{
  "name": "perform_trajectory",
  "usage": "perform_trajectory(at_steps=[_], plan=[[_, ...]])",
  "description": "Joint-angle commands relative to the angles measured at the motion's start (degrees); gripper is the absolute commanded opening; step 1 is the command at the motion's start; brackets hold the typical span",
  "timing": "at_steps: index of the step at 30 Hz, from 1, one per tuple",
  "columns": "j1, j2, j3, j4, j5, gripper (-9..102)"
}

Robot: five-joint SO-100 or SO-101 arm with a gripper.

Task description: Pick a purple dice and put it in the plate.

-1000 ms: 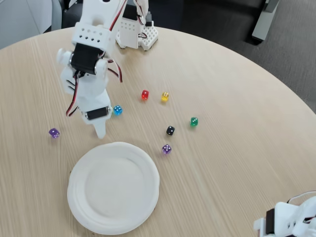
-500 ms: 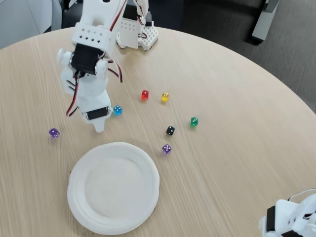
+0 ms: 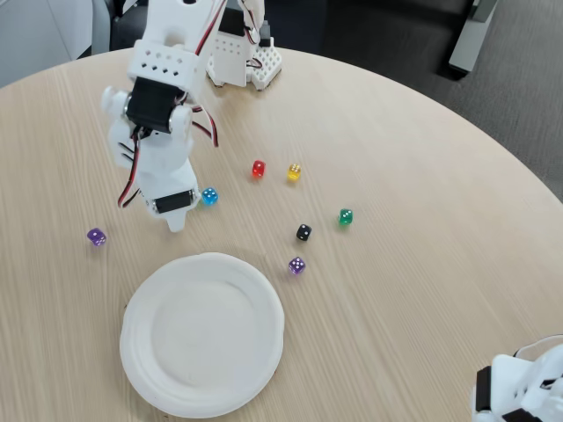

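Fixed view: white arm's jaws (image 3: pixel 177 224) hang above the counter (image 3: pixel 422 176), grip state unclear. Purple dice (image 3: pixel 297 265) lies just right of the empty plate (image 3: pixel 141 352), awaiting pickup.

The white plastic printed robot arm (image 3: pixel 158 132) is built of blocky shells around black servo motors, one bracket pierced by a row of small round holes. Red, black and white cables loop along its side (a few hang loose near the wrist). Its white two-finger gripper (image 3: pixel 175 221) tapers to a blunt point.
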Motion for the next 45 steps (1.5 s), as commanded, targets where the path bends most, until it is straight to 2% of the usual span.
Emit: perform_trajectory(at_steps=[1, 13, 21, 30, 34, 45], plan=[[0.35, 0.35, -1.14, 0.26, -0.88, 0], [0.44, 1.67, -1.76, 0.53, -1.85, 0], [0.35, 11.43, -2.02, 9.32, -3.96, 0], [0.18, 19.6, -1.23, 10.2, -5.45, 0], [-5.19, 23.2, -1.23, 10.2, -6.59, 0], [-26.1, 26.37, -1.14, 10.2, 3.16, 0]])
